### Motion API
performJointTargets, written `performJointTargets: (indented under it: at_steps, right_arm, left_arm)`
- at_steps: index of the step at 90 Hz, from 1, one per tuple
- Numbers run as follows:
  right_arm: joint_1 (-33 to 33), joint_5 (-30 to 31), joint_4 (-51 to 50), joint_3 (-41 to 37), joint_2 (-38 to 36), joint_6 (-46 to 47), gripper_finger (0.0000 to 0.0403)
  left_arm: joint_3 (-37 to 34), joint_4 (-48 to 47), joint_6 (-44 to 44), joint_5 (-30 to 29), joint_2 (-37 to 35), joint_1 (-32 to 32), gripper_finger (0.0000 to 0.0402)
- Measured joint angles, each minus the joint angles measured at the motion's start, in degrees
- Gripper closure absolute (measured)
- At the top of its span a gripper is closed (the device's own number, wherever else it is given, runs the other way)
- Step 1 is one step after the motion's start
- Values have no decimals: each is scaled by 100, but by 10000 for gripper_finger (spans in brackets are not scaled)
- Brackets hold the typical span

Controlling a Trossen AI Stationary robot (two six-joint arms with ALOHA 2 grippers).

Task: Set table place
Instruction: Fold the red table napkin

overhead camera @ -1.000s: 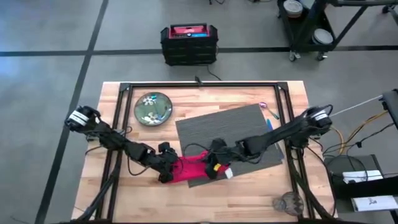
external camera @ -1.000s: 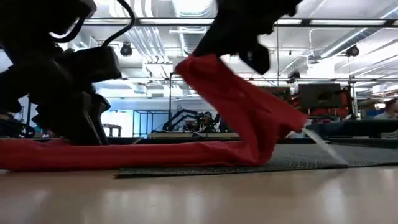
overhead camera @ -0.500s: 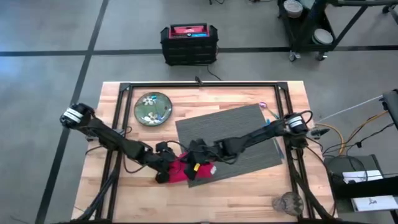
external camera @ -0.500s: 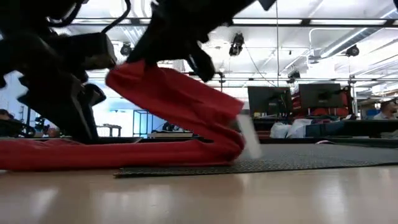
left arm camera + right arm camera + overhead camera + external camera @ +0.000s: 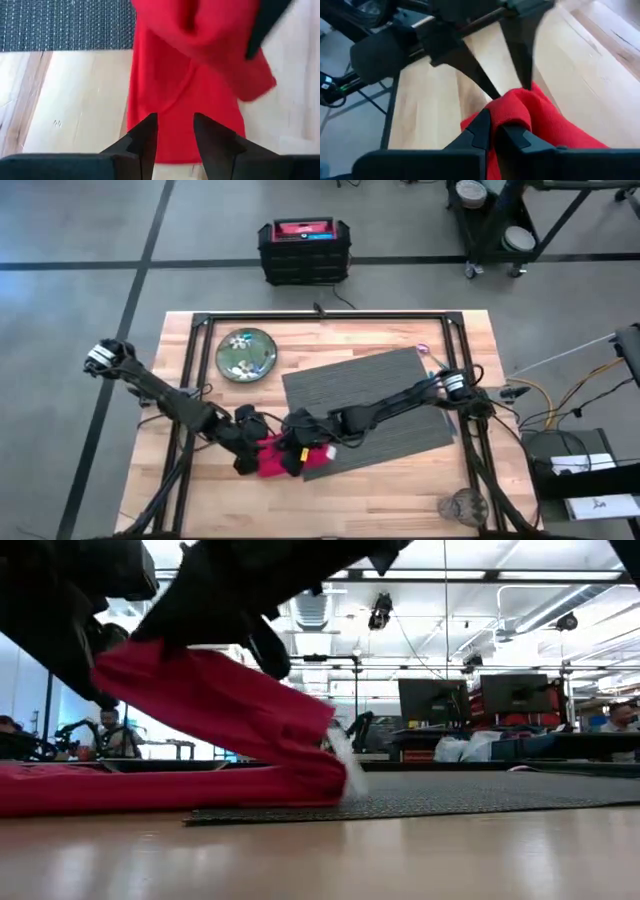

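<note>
Since the earlier frame, the right gripper (image 5: 297, 448), clamped on the red napkin (image 5: 272, 464), has carried its edge toward the left gripper (image 5: 248, 452), whose fingers stand apart just over the cloth. Folding continues; plate (image 5: 246, 353) and utensils (image 5: 433, 370) lie well behind, unplaced.

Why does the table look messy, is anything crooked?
Yes. The grey placemat lies slanted on the table, not square to its edges. The red napkin is bunched half off its corner, pinched by the right gripper. The plate sits apart.
</note>
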Motion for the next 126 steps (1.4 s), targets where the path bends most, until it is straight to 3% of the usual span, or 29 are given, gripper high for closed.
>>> performJointTargets:
  at_steps: [21,38,55,72,85,102,117,126]
  right_arm:
    - [-217,-1006,-39,383,357,193,289]
    - [-259,-1188,-190,653,336,-382,199]
    - [-270,-1295,-623,769,84,-1098,153]
    - [-270,-1332,-1491,804,110,-1672,138]
    - [-248,-1168,-2621,884,-579,-2235,141]
    - [63,-49,-3985,285,-1281,-2503,161]
    - [422,1000,-3833,-865,-2029,-2155,179]
    - [551,1539,-3625,-1588,-2253,-1765,189]
  left_arm:
    - [-92,117,-140,-55,-44,-13,288]
    - [-110,106,-140,-36,57,-26,288]
    - [64,-379,-362,681,-31,-28,288]
    - [263,-697,-716,486,-177,-39,288]
    - [433,-441,-605,-38,-168,-37,288]
    - [371,806,351,-319,3,-26,288]
    - [367,1618,1429,-310,538,8,288]
    - [509,1565,1820,-310,906,31,288]
